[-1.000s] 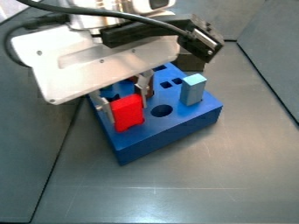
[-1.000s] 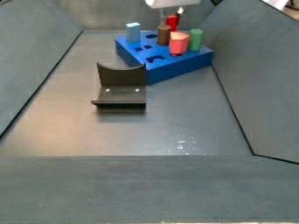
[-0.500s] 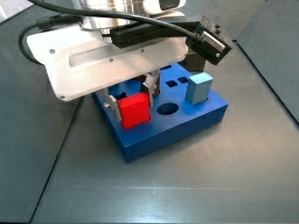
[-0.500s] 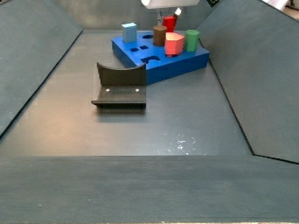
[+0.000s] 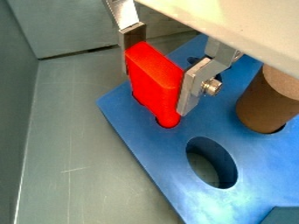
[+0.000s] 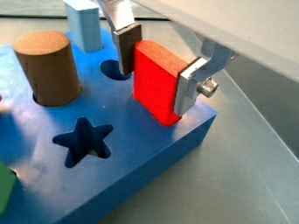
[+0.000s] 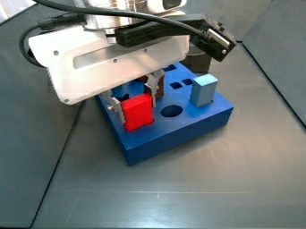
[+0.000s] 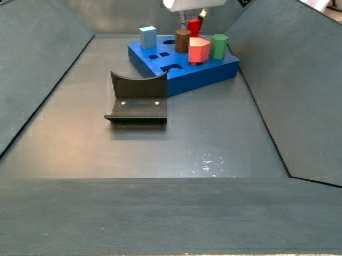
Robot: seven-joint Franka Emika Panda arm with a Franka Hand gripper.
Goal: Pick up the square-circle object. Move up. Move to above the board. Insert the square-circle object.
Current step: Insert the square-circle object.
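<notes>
The square-circle object [image 5: 152, 74] is a bright red tall block. It stands upright between my gripper's [image 5: 162, 74] silver fingers, and its foot is down in a hole of the blue board [image 5: 140, 153]. The gripper [image 6: 158, 83] is shut on the block's [image 6: 155, 79] upper sides, at the board's [image 6: 128, 166] edge. In a side view the gripper [image 7: 138, 94] hangs under the white hand, over the board [image 7: 180, 134], with the block [image 7: 136, 112] in it. In a side view the block [image 8: 197, 22] and board [image 8: 187, 72] are far back.
On the board stand a brown cylinder [image 6: 47, 68], a light blue peg [image 7: 201, 89], a salmon peg [image 8: 203, 49] and a green peg [image 8: 222, 44]. A star hole [image 6: 84, 140] and a round hole [image 5: 212, 162] are open. The dark fixture [image 8: 136, 97] stands on the floor in front of the board.
The gripper with the red block shifted slightly sideways and took the board along between one second and half a second ago. Since then it has hardly moved.
</notes>
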